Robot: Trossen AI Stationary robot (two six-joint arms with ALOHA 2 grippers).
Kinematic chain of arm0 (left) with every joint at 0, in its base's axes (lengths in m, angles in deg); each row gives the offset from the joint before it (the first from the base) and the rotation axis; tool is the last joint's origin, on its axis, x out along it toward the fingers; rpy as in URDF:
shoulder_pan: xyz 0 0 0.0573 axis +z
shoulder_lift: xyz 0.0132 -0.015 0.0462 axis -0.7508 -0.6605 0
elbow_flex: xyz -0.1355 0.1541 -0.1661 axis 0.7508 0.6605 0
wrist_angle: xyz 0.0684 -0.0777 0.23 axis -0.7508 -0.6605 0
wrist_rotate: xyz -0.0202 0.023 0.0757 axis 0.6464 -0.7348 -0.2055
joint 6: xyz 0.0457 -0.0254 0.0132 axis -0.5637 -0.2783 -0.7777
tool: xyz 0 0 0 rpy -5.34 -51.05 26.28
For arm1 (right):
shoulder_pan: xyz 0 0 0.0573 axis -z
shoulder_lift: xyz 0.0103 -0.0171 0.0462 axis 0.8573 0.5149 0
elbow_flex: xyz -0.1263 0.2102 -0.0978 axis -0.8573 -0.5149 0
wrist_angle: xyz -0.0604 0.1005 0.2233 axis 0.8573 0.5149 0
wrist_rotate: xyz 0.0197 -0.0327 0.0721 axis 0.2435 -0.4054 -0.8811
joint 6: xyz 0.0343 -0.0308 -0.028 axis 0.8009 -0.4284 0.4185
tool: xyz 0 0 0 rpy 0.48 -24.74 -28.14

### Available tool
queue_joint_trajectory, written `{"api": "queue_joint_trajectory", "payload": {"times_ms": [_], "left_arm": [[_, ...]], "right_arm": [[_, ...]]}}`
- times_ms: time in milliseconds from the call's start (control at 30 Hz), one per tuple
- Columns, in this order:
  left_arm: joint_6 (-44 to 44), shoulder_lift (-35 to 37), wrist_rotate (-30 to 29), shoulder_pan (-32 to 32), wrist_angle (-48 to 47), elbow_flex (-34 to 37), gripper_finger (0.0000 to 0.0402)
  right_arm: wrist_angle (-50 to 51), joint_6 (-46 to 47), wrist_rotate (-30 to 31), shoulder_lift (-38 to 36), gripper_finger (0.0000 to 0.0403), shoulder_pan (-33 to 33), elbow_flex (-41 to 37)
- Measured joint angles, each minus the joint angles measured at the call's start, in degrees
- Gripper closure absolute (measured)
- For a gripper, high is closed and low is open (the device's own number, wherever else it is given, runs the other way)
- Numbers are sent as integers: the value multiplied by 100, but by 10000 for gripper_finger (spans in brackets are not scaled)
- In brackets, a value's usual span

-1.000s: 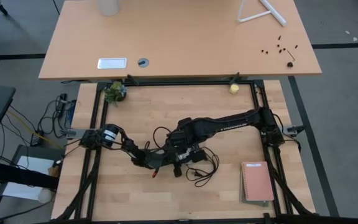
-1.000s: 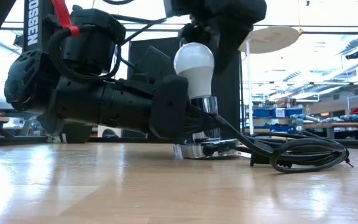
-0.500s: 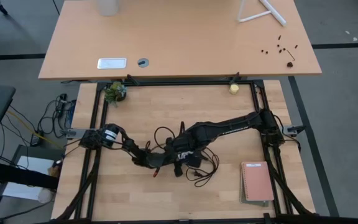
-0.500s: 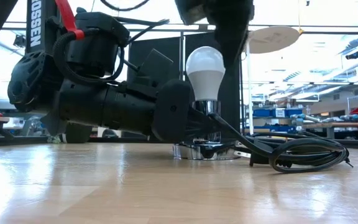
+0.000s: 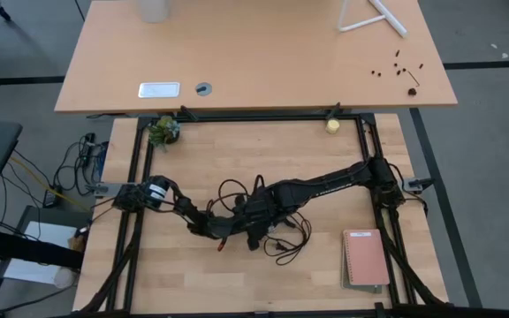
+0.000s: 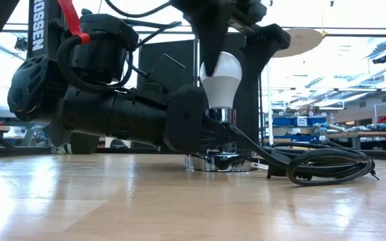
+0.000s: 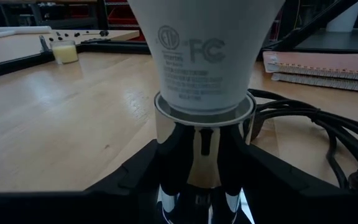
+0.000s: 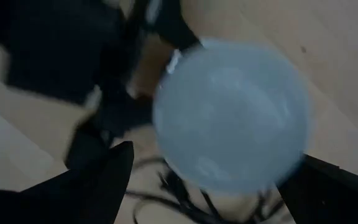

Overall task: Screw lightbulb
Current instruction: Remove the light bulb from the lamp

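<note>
Socket [image 6: 221,161] was taken as the landmark: it was clamped low down by the left gripper [image 7: 197,180], which lay level along the table [image 6: 179,207]. Directly above it, the lightbulb [image 6: 220,80] stood upright in the socket, its head straddled from above by the right gripper [image 6: 230,40], fingers spread apart.

White lightbulb [image 6: 220,79] — silver socket [image 7: 201,144]

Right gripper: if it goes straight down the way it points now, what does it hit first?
The lightbulb. The right gripper hangs right above it, fingers open either side of the frosted head, bulb standing in the silver socket. Whether the fingers already touch the bulb is unclear.
</note>
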Motion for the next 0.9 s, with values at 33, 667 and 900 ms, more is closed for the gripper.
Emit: {"api": "queue_joint_trajectory", "payload": {"times_ms": [33,667,900], "left_arm": [[1,0,0,0,2,0,208],[8,-1,11,2,79,2,208],[0,-2,3,4,74,2,208]], "right_arm": [[-110,74,104,0,29,0,-5],[-341,-482,324,-2,30,442,-419],[-704,-803,135,-22,31,485,-718]]}}
